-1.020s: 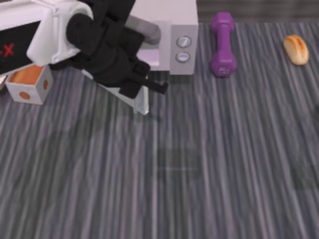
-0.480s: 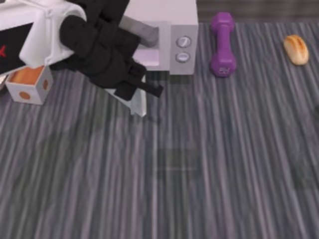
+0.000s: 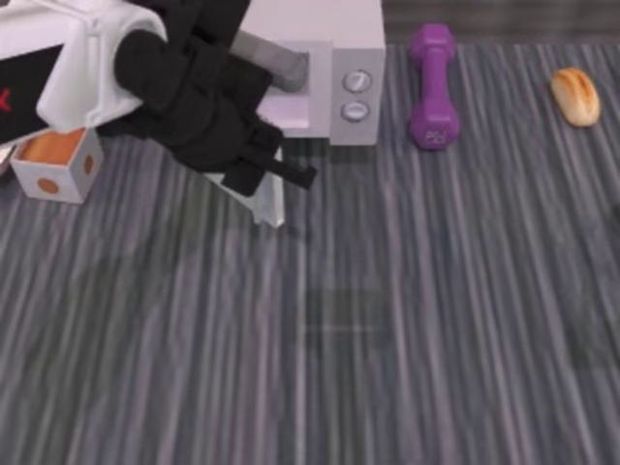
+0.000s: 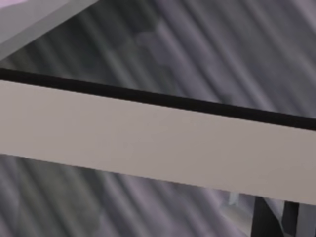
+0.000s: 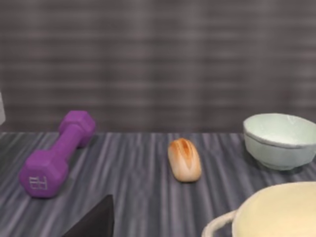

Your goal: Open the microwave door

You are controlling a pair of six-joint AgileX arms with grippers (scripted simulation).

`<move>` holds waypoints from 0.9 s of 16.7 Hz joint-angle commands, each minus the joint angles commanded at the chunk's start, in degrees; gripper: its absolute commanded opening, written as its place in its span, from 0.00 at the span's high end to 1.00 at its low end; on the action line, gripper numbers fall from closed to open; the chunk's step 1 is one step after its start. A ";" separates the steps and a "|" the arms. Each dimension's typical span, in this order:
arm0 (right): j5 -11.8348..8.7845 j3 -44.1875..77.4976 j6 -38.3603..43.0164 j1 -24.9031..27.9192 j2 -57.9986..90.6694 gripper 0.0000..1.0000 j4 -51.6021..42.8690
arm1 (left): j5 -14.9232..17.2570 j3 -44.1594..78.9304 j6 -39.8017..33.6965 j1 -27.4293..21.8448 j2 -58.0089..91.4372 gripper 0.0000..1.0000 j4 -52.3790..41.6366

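Countless grey stripes across tabletop (image 3: 436, 320)

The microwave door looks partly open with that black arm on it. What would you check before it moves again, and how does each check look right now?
1. Door swung out: ok. The microwave door stands out from the microwave, with the cavity showing.
2. Hold on the door: cannot tell. The left gripper sits at the door's edge, but its fingers are hidden; the left wrist view shows only the door's edge up close.
3. Room for the door's swing: ok. The white-and-orange cube sits off to the left, apart from the door.
4. Dumbbell and bread roll: ok, to the right of the microwave.
5. Right arm: ok, out of the top view.
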 joint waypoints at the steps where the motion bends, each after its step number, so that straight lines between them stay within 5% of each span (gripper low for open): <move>1: 0.00 0.00 0.00 0.00 0.00 0.00 0.00 | 0.00 0.00 0.00 0.00 0.00 1.00 0.00; 15: 0.00 0.00 0.00 0.00 0.00 0.00 0.00 | 1.96 -1.43 2.98 1.00 -1.03 1.00 -0.15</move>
